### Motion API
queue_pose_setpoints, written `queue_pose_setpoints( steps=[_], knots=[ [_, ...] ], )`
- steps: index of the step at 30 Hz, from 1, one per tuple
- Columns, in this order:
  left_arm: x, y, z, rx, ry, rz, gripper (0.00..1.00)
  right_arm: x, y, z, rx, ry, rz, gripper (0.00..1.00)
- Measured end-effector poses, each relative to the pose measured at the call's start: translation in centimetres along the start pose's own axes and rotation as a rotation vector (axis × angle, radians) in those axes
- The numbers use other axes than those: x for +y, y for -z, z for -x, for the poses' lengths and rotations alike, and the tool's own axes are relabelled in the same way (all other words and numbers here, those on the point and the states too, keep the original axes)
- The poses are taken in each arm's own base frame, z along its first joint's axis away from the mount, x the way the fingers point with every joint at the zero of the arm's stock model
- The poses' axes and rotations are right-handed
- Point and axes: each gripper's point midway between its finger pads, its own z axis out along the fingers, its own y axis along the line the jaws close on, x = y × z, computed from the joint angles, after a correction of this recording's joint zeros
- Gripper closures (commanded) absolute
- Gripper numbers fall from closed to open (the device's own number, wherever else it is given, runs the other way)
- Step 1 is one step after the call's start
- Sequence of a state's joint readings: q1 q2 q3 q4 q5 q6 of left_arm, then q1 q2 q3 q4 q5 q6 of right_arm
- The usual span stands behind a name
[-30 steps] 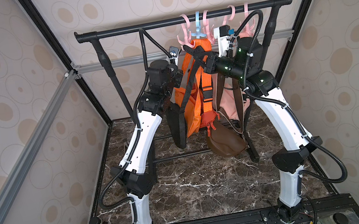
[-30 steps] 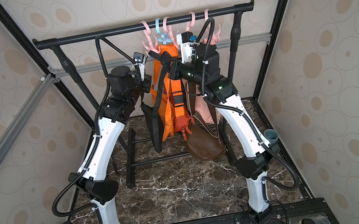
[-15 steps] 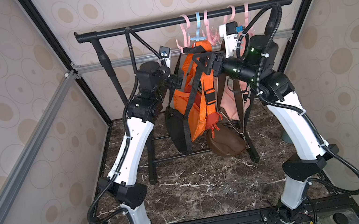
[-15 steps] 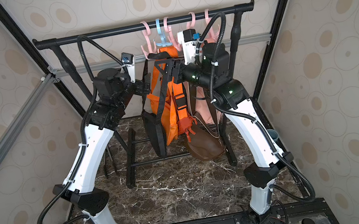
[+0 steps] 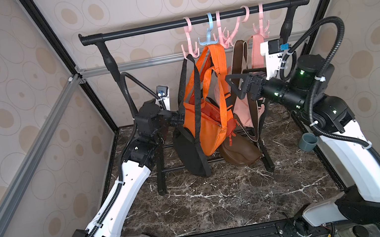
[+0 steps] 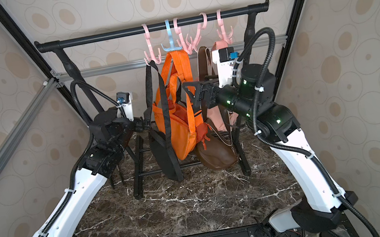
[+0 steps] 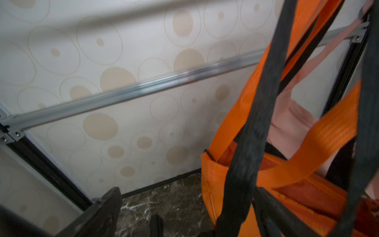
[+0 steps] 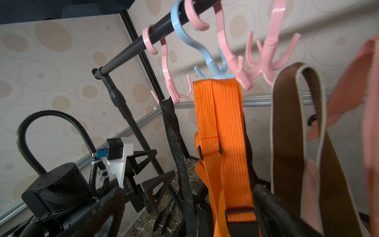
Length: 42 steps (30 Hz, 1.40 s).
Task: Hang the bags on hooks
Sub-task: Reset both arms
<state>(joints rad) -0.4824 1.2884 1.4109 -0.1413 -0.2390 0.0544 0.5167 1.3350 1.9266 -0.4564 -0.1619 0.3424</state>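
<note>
The black bag (image 5: 190, 150) (image 6: 163, 154) hangs by its black strap (image 5: 195, 84) (image 8: 170, 119) from the leftmost pink hook (image 5: 191, 46) (image 6: 152, 52) (image 8: 170, 82) on the black rail (image 5: 142, 30). My left gripper (image 5: 178, 120) (image 6: 143, 125) (image 7: 189, 211) is open beside the bag, level with its top. The strap (image 7: 246, 164) runs loose between its fingers, close to one of them. My right gripper (image 5: 234, 85) (image 6: 192, 90) (image 8: 188, 213) is open too, in front of the orange bag's strap (image 8: 221, 123), and holds nothing.
An orange bag (image 5: 207, 126) hangs from the blue hook (image 5: 208, 39), right next to the black one. A brown bag (image 5: 240, 152) and a pink bag (image 5: 245, 112) hang further right from other pink hooks. The rack's feet (image 5: 161, 189) stand on the marble floor.
Both grippers went from shut to open and let go of the black strap, which stays on the pink hook. Both arms moved back from the hooks.
</note>
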Motion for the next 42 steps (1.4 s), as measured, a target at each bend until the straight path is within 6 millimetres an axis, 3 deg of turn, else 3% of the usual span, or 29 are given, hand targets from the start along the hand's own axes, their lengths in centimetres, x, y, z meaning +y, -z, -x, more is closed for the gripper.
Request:
queue_pose_setpoints(
  steps=[4, 6, 9, 12, 16, 20, 25, 30, 36, 40, 42],
  knots=[
    [2.1, 2.3, -4.8, 0.018, 0.031, 0.111, 0.0, -2.9, 3.2, -1.8, -0.014, 0.005, -0.127, 0.01],
    [3.5, 3.1, -7.5, 0.034, 0.042, 0.175, 0.0, -6.0, 4.8, -3.4, -0.018, -0.003, -0.238, 0.01],
    [6.1, 3.1, -12.3, 0.097, 0.07, 0.284, 0.0, -12.3, 7.2, -6.7, -0.012, -0.023, -0.465, 0.01],
    [7.9, 3.0, -18.4, 0.18, 0.092, 0.37, 0.0, -18.4, 9.1, -11.3, 0.017, -0.031, -0.674, 0.01],
    [9.4, 3.4, -26.2, 0.281, 0.093, 0.46, 0.0, -25.9, 10.7, -20.0, 0.127, -0.03, -0.899, 0.01],
    [9.7, 4.1, -31.2, 0.333, 0.09, 0.497, 0.0, -30.4, 12.4, -27.4, 0.256, 0.056, -1.041, 0.01],
    [10.1, 5.0, -33.4, 0.285, 0.084, 0.545, 0.0, -32.9, 13.7, -31.9, 0.322, 0.142, -1.103, 0.01],
    [10.5, 5.4, -33.9, 0.204, 0.099, 0.566, 0.0, -35.3, 12.7, -33.7, 0.332, 0.173, -1.116, 0.0],
    [11.8, 4.4, -33.8, 0.152, 0.107, 0.55, 0.0, -36.5, 11.6, -38.1, 0.389, 0.216, -1.037, 0.0],
    [13.5, 4.1, -33.7, 0.108, 0.136, 0.565, 0.0, -36.9, 10.8, -39.7, 0.357, 0.23, -0.983, 0.01],
    [13.4, 3.6, -34.5, 0.116, 0.138, 0.535, 0.0, -37.0, 10.1, -38.9, 0.328, 0.228, -0.957, 0.0]
  ],
)
